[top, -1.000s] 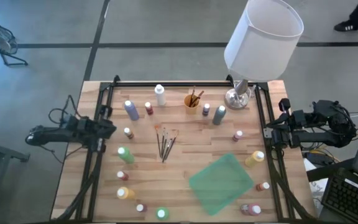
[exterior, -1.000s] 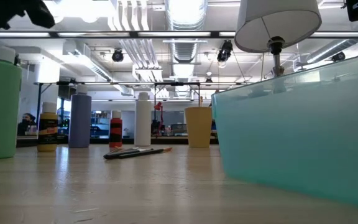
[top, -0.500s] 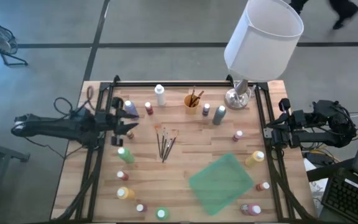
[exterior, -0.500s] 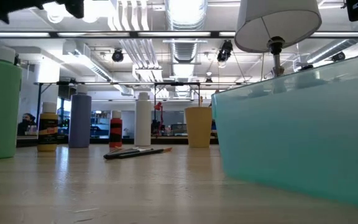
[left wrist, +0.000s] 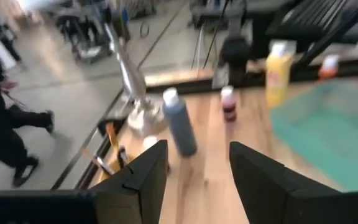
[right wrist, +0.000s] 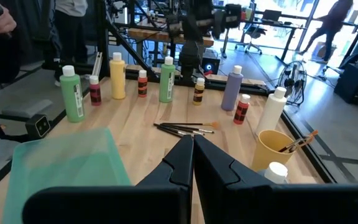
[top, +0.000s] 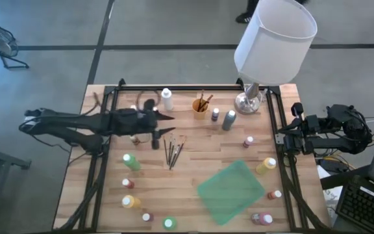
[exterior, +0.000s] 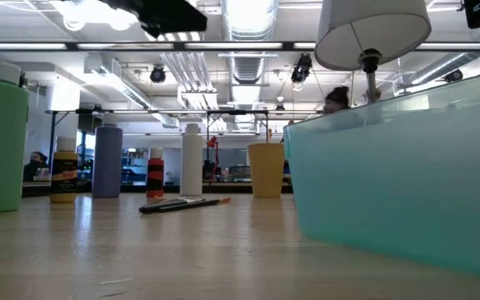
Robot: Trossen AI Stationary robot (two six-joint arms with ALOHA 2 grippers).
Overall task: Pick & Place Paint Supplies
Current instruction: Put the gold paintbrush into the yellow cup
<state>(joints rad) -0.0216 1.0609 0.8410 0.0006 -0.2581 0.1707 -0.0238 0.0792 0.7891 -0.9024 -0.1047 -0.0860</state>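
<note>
Paint bottles stand scattered over the wooden table, among them a white one, a green one and a grey-blue one. Several loose brushes lie flat at the middle. A yellow cup holds more brushes. My left gripper hangs open above the table's far left part, just left of the loose brushes, with nothing between its fingers. It also shows as a dark shape high up in the low view. My right gripper waits shut at the table's right edge.
A green tray lies on the near right part of the table. A white-shaded lamp stands on its silver base at the far right corner. Black frame rails run along the table's left and right edges.
My left gripper has swung out from the table's left edge toward the middle. It has tipped up from pointing steeply down to nearly level, and its fingers have opened. No bottle or brush has moved.
</note>
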